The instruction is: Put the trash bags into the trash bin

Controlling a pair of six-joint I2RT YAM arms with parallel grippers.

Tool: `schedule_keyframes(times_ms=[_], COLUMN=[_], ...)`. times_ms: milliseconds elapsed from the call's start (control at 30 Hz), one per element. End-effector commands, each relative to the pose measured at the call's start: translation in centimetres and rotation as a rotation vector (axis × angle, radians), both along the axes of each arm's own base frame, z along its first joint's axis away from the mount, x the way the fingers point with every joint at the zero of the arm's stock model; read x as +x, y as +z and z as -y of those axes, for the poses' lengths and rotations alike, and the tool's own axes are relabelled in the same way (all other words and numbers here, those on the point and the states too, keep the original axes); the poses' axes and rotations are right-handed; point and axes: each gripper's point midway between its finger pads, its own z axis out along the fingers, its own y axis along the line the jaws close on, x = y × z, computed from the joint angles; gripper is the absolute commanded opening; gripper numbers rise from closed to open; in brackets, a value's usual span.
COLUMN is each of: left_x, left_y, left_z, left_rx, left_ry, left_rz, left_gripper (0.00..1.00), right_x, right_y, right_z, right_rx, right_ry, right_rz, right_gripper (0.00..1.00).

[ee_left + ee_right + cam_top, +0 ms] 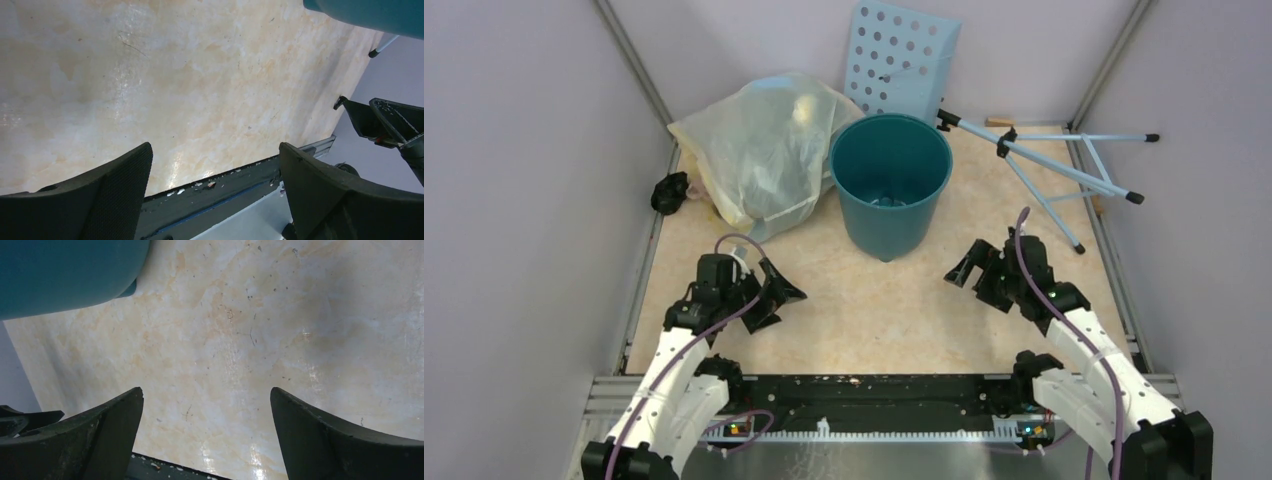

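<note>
**Status.** The left gripper [778, 304] and the right gripper [965, 281] both hang low over the mottled beige tabletop [864, 310]. On each, the jaws stand wide apart and hold nothing. Both wrist views show bare surface between the fingers.

**Location of task items.** The crumpled glossy black plastic trash bag [671, 192] lies on the table at the far left, close to the left wall. It sits just beside the near-left corner of the large translucent yellowish-white bulging bag [764, 150]. The round teal plastic trash bin [890, 185] stands upright at centre, mouth open. It is well apart from the black bag, with the yellowish bag between them. Only the bin's edge shows in the wrist views; the black bag shows in neither.

**Governing relation.** The black bag lies farther out and to the left of the left jaws. The right gripper is well away, on the other side of the bin. The left arm is therefore judged the one to reach. The bag is wadded into a compact lump, so no long axis can be told. The pickup has not yet begun.
</note>
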Motion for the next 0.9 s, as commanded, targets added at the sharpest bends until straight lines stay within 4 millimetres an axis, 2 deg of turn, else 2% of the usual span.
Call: schedule_keyframes(times_ms=[0, 233, 333, 433, 533, 600, 767, 867], left_x=[1.3, 1.8, 2.2, 3.1, 5.0, 6.4, 10.4, 12.6], left_y=[2.1, 2.3, 1.6, 1.9, 3.9, 4.8, 6.1, 6.7], left_z=[-0.6, -1.3, -2.6, -4.1, -4.5, -6.2, -12.7, -15.6], left_rx=[0.038, 0.066, 0.134, 0.206, 0.209, 0.265, 0.383, 0.357], left_ry=[0.008, 0.053, 0.111, 0.172, 0.195, 0.255, 0.431, 0.562], left_rz=[0.084, 0.108, 0.087, 0.092, 0.104, 0.072, -0.004, -0.039], left_gripper=[1.0, 1.0, 1.0, 1.0, 1.0, 1.0, 0.96, 0.95], right_x=[1.4, 1.6, 1.7, 2.1, 2.5, 2.6, 2.6, 2.3], right_y=[2.4, 3.2, 3.5, 4.2, 5.1, 5.8, 7.0, 7.6], right_z=[-0.2, 0.4, 0.7, 0.7, 0.3, 0.1, 0.5, 0.8], right_rx=[-0.024, -0.08, -0.106, -0.11, -0.09, -0.081, -0.106, -0.132], right_ry=[0.027, 0.054, 0.061, 0.059, 0.059, 0.066, 0.069, 0.086], right_rz=[0.071, 0.097, 0.108, 0.129, 0.147, 0.158, 0.168, 0.174], right_gripper=[0.97, 0.95, 0.94, 0.94, 0.92, 0.91, 0.9, 0.89])
